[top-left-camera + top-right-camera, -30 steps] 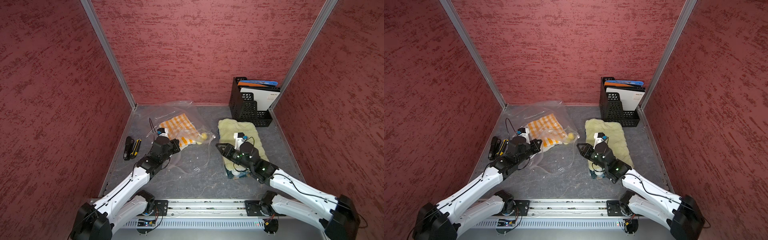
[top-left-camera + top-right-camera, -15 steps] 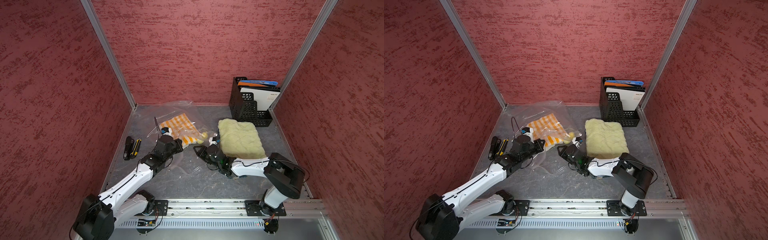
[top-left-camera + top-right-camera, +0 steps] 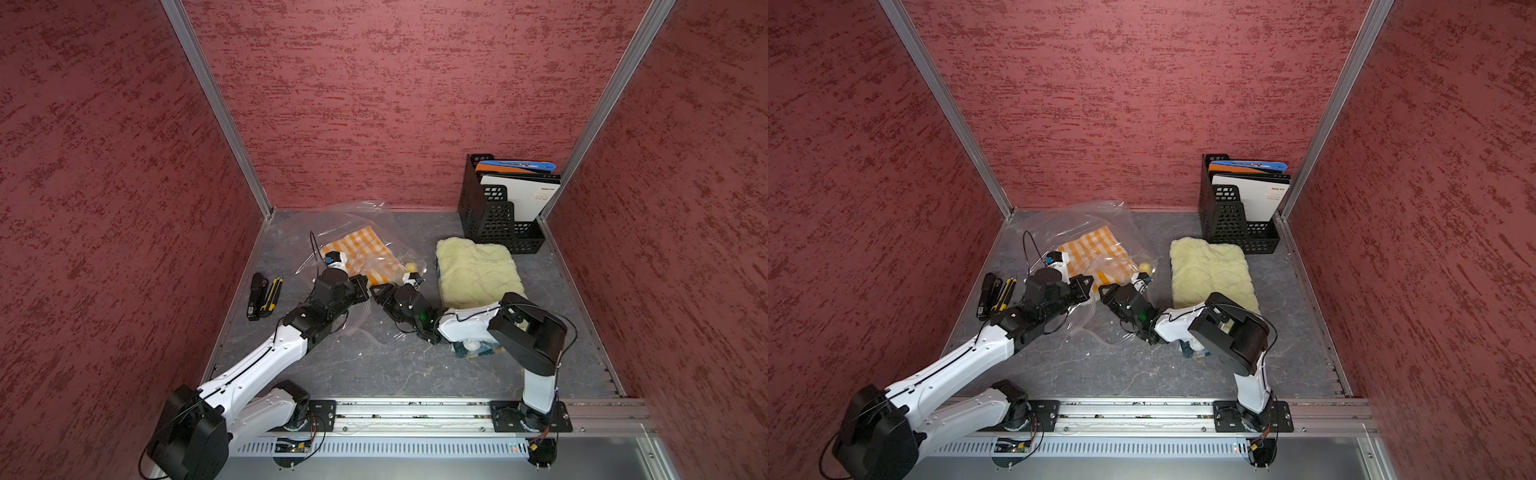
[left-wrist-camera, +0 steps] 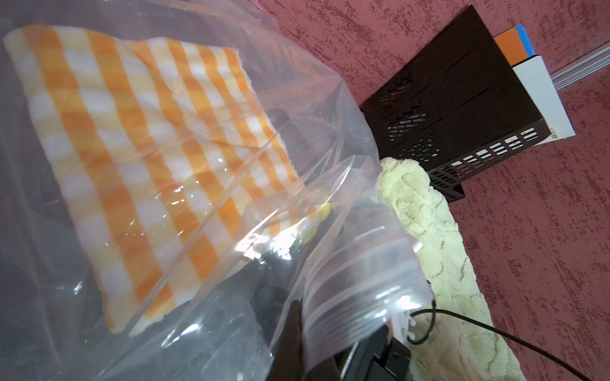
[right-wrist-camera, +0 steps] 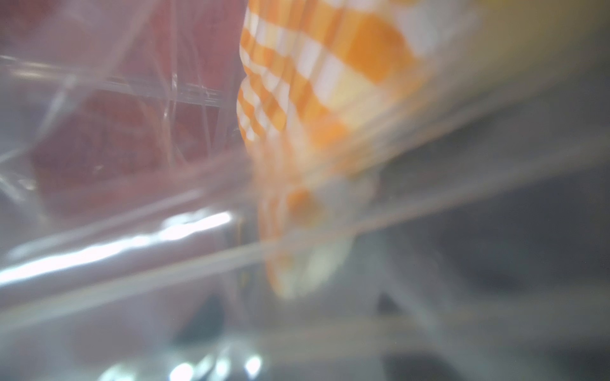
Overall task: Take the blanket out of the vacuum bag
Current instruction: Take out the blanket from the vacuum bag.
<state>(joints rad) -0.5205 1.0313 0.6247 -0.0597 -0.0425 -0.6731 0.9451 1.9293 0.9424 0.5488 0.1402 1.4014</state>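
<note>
- While lying rear left on the table [image 3: 374,374], the bag [image 3: 374,218] is pointed mouth-first toward the arms, long axis front to back.
- The blanket [image 3: 361,249] is seen inside.
- The bag's zip edge is clenched by the left gripper [image 3: 362,289].
- The right gripper [image 3: 379,294] is at the mouth; the state of its jaws cannot be told.

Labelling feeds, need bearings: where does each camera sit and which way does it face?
Both top views: high over the front rail, looking down toward the back wall; left gripper, right gripper and arms show.
Left wrist: behind the left jaws, facing the vacuum bag and checked blanket; black jaw parts show.
Right wrist: against bag plastic, blurred; own body indiscernible.
Shared: all show the blanket.
</note>
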